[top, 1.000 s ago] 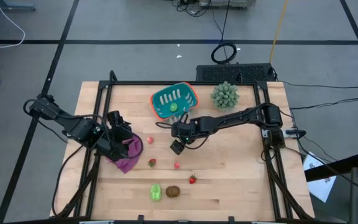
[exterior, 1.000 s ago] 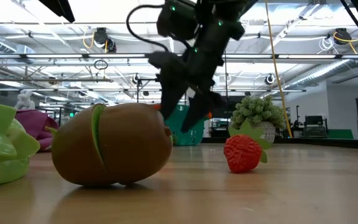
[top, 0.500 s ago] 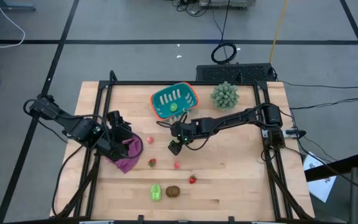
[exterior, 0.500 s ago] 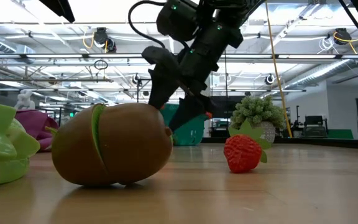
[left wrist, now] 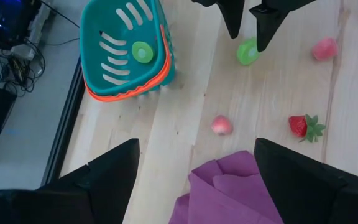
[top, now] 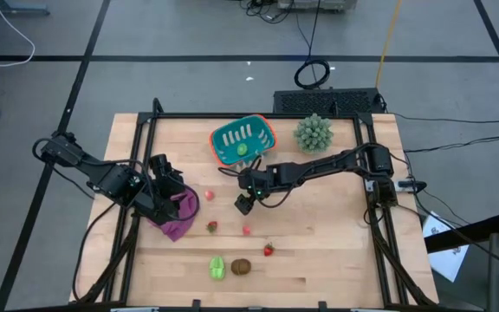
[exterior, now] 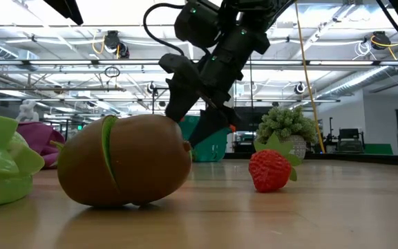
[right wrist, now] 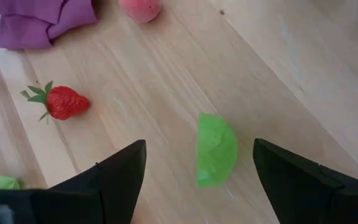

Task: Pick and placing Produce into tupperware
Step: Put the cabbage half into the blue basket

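The teal basket [top: 243,141] stands near the table's far edge with one light green slice [left wrist: 143,51] inside. My right gripper [top: 244,204] is open just in front of the basket; its fingers stand on either side of a light green piece [right wrist: 217,152] lying on the wood, without touching it. My left gripper [top: 167,186] waits open over the purple cloth [top: 177,218]. Loose on the table are a pink fruit [top: 207,196], a strawberry [top: 212,227], another pink one [top: 247,230], a second strawberry [top: 268,250], a green vegetable [top: 217,267] and the brown oval [top: 242,267].
A spiky pale-green plant [top: 313,133] stands to the right of the basket at the far edge. Black rails [top: 150,139] frame the table's left, right and far sides. Bare wood lies to the right of the produce, toward the near right corner.
My right gripper has shifted a little toward the table's left above the green piece and stayed open. Nothing on the table has moved.
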